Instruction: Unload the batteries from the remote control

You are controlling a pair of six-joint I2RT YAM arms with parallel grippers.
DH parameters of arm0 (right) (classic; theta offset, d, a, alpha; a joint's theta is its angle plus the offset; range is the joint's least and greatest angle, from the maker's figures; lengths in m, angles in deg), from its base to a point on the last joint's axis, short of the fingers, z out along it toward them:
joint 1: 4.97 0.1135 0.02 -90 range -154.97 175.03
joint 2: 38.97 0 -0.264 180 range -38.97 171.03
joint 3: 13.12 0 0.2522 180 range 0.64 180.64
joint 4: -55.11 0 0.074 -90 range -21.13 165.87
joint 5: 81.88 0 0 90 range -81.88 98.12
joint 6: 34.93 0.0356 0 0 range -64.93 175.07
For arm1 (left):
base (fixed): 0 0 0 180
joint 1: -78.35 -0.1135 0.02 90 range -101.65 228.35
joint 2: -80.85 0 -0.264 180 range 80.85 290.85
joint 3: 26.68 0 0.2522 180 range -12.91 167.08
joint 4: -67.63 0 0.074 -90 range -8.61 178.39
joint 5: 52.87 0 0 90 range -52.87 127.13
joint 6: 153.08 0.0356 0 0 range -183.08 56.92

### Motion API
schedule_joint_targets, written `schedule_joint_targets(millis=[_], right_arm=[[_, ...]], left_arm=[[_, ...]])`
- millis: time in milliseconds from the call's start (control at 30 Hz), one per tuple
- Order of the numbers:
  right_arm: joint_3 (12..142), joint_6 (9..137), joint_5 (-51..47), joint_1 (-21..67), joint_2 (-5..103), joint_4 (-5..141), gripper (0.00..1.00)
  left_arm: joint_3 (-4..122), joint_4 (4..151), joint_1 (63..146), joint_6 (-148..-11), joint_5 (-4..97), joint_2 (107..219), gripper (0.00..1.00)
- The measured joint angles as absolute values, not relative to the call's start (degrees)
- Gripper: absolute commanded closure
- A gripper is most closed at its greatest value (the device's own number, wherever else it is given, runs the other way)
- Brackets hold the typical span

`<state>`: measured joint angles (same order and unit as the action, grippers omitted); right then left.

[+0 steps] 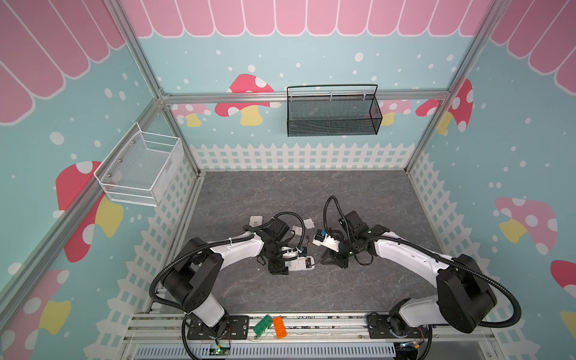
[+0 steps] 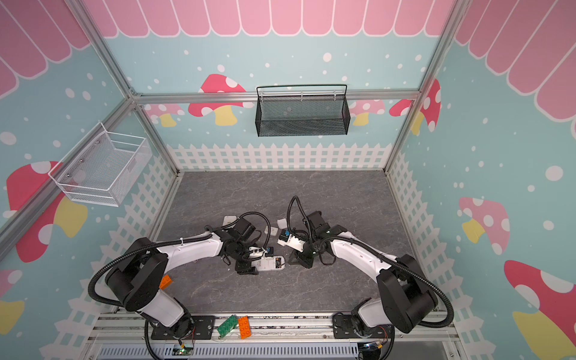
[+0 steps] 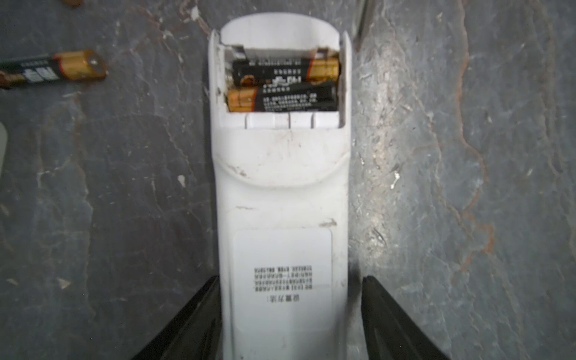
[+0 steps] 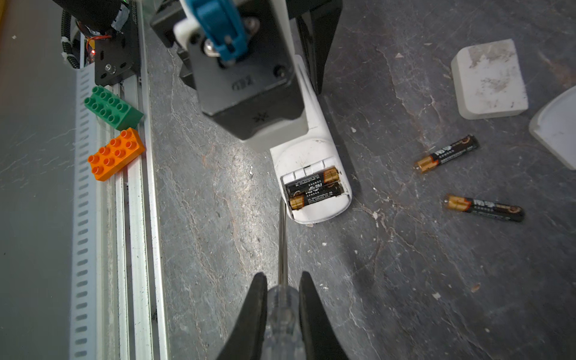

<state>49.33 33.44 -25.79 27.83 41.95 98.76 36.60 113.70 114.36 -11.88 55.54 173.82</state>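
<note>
I see a grey stone-patterned table (image 1: 280, 193) with a white remote control (image 3: 280, 187) lying face-down on it, its back open. My left gripper (image 3: 290, 277) straddles the remote's labelled end, jaws apart, with a gap showing on one side. My right gripper (image 4: 283, 274) is clamped on a clear-handled screwdriver (image 4: 282, 243), its tip just beside the remote's open end. Two batteries (image 3: 283, 70) sit inside the remote. Two more batteries (image 4: 446, 153) lie loose on the table nearby.

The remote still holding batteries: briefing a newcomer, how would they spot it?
On the grey table, look near its middle. The white remote lies back upward between the jaws of the left gripper. Unlike the loose white covers nearby, its open compartment holds two batteries.
</note>
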Motion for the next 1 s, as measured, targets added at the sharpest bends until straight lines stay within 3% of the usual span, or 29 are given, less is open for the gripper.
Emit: schedule_joint_targets(millis=[300, 1000], right_arm=[[50.0, 33.5, -24.1, 27.9, 43.7, 98.9, 1.0], [51.4, 32.3, -25.8, 28.9, 45.1, 102.8, 1.0]], left_arm=[[36.6, 113.2, 114.4, -11.8, 55.5, 174.0, 0.47], [36.6, 113.2, 114.4, -11.6, 55.5, 174.0, 0.47]])
